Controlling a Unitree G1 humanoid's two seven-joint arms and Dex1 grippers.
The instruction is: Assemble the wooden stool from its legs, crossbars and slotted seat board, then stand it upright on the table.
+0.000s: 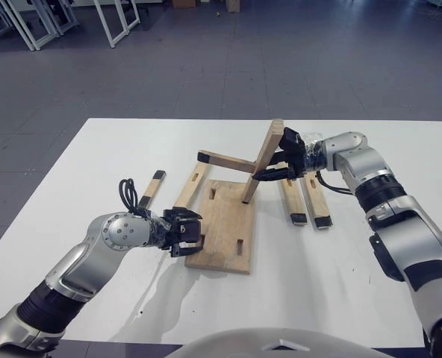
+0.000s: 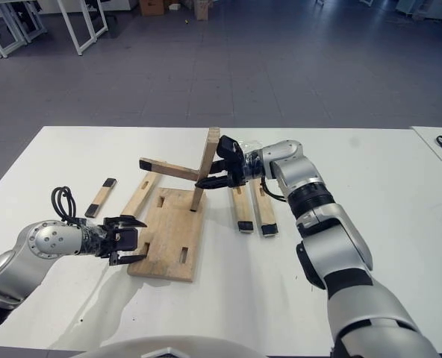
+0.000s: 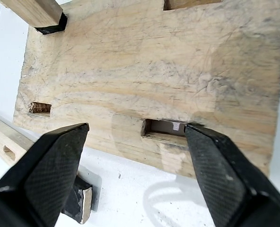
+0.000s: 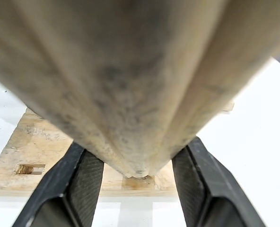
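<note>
**A:** Any lettering, numbers or labels to read?

**B:** None legible. The seat board [image 1: 225, 227] shows only bare wood grain, and the upright leg [image 1: 268, 147] is plain wood too.

**A:** Signs or marks on the table [image 1: 348, 287]?

**B:** Nothing I can read there.

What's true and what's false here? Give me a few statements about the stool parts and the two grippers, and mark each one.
1. The slotted wooden seat board lies flat on the white table. True.
2. The right gripper holds a tilted wooden leg whose lower end meets the board. True.
3. The left gripper is shut on a short crossbar. False: its fingers are open at the board's near left corner, holding nothing.
4. All four legs stand in the board's slots. False: two black-tipped wooden legs lie flat on the table to the board's right.
</note>
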